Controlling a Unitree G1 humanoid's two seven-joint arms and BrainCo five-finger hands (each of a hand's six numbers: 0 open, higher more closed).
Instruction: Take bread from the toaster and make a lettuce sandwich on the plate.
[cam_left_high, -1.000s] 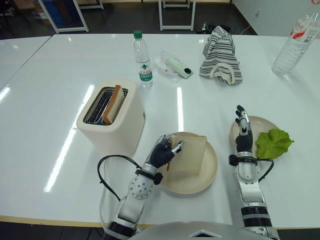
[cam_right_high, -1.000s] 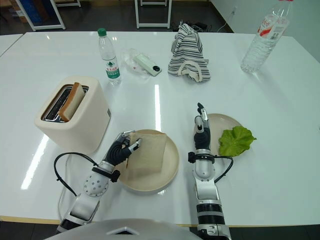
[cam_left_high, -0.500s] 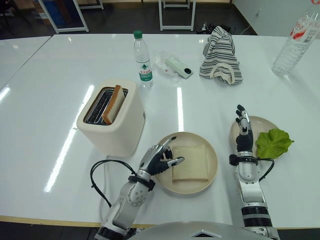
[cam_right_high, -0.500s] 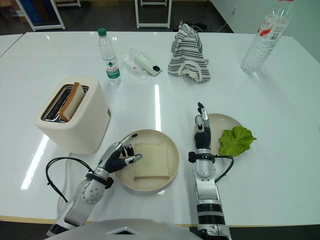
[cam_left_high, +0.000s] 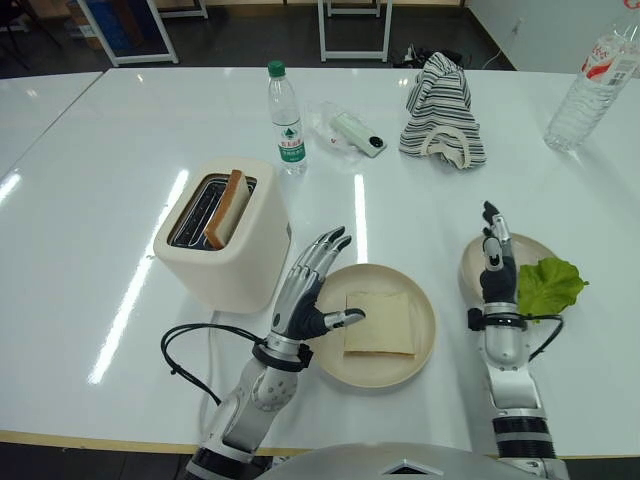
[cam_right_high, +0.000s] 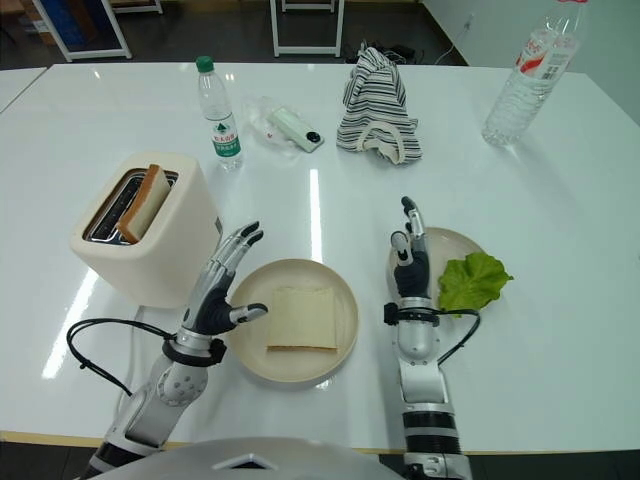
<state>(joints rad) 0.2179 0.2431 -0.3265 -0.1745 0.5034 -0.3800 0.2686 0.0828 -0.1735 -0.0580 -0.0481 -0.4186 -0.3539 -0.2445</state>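
Note:
A slice of bread (cam_left_high: 379, 324) lies flat on the beige plate (cam_left_high: 352, 368) in front of me. My left hand (cam_left_high: 305, 294) is open at the plate's left rim, fingers spread upward, between the plate and the cream toaster (cam_left_high: 226, 238). A second slice (cam_left_high: 226, 208) stands in the toaster's slot. A green lettuce leaf (cam_left_high: 546, 286) rests on a smaller plate (cam_left_high: 533, 250) at the right. My right hand (cam_left_high: 497, 269) stands open and upright at that plate's left edge, just left of the lettuce.
My left wrist's black cable (cam_left_high: 190, 351) loops beside my left arm. Farther back are a green-capped water bottle (cam_left_high: 285, 118), a small device in a clear bag (cam_left_high: 353, 133), a striped cloth (cam_left_high: 440, 99) and a large bottle (cam_left_high: 591, 87) at the far right.
My left hand let go of the bread, which now lies flat on the plate. The hand opened and lifted to the plate's left rim. My right hand shifted slightly right.

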